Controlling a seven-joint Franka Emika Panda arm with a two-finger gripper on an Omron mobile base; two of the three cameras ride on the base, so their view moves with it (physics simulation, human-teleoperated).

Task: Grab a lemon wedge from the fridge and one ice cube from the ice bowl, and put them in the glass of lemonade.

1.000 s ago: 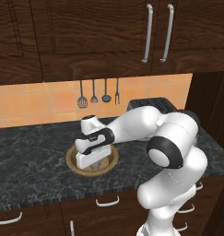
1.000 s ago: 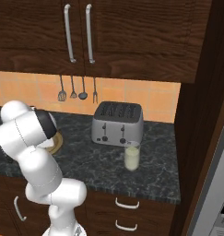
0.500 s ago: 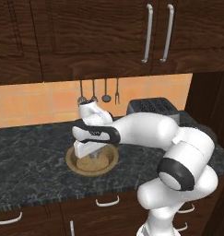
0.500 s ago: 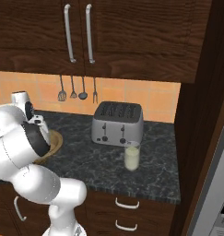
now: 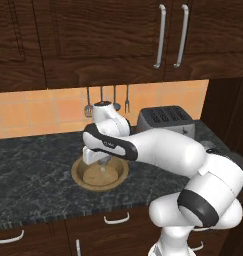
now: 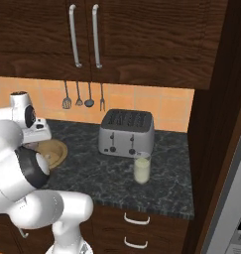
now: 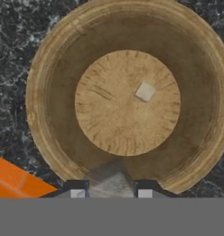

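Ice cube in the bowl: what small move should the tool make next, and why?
Probably lift the held ice cube clear of the bowl, then carry it to the glass of lemonade. In the hand view another cube lies on the bowl floor, off to one side of the gap between the fingertips, which hang well above it with an ice cube between them.

Dark wooden cabinets [image 5: 108,40] over orange tiles [image 5: 38,112] and speckled black counter [image 6: 117,178].

A home kitchen: dark wooden cabinets [image 6: 92,34] with metal handles above a black speckled stone worktop [image 6: 107,178], orange tiled backsplash [image 5: 38,110] hung with utensils [image 6: 82,96], and a silver four-slot toaster [image 6: 127,133].
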